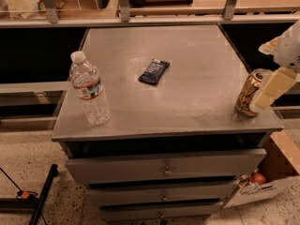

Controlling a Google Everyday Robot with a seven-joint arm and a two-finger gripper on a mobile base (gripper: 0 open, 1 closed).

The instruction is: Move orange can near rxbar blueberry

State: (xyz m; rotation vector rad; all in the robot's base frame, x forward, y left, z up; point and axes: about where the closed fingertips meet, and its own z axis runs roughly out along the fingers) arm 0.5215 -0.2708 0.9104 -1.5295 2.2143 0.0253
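grey desk point(197, 83) right edge | end effector point(265, 93) against orange can point(244, 93) — grasp: not yet | carry upright, set beside rxbar blueberry point(154, 71)

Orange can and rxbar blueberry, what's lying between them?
Camera view: only bare cabinet top between orange can and rxbar blueberry. End effector is beside the can.

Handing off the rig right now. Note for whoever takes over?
Arm: end effector at the right edge of the cabinet top, against the orange can; not holding it yet.
Things: orange can stands near the front right corner; rxbar blueberry lies flat mid-top, well apart.
Done: approach to the can.
Left: carry the can beside the bar, release.
Note: water bottle stands front left.
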